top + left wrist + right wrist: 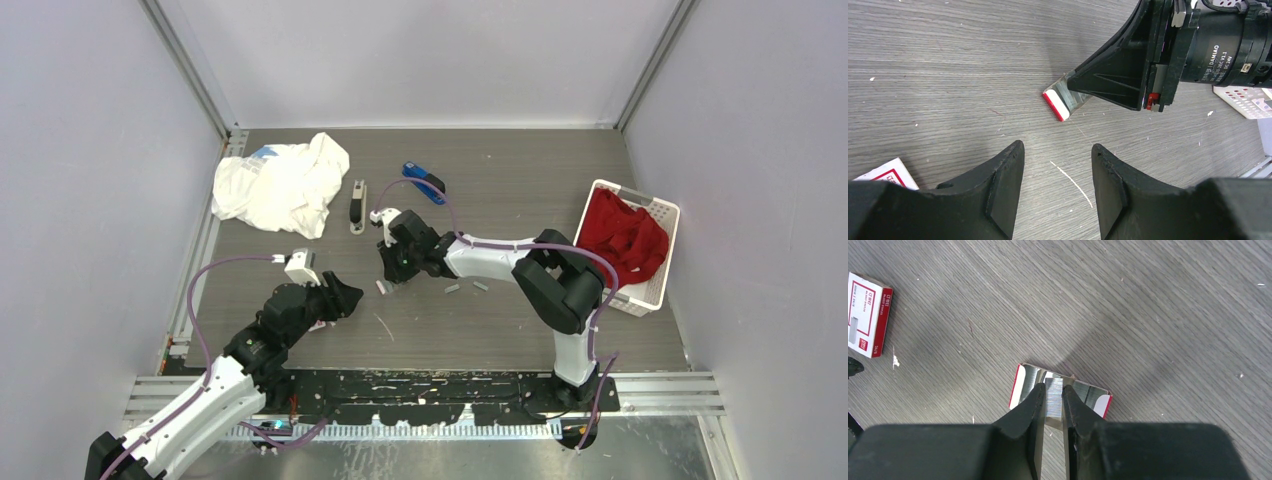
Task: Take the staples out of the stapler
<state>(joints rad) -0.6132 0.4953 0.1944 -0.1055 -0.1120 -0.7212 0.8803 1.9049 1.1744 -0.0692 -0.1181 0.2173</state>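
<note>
My right gripper (1052,389) is shut on a silvery strip of staples (1053,399), right over an open red-and-white card tray (1020,382) that holds more staple strips. In the top view the right gripper (395,265) is at mid-table. Two loose staple strips (452,289) (481,286) lie to its right. A grey-black stapler (356,206) and a blue stapler (423,181) lie further back. My left gripper (1058,155) is open and empty, low over bare table, near the tray (1057,102).
A closed red-and-white staple box (865,315) lies left of the tray, also in the left wrist view (885,175). A white cloth (280,185) lies at the back left. A white basket (662,215) with a red cloth (620,235) stands at the right.
</note>
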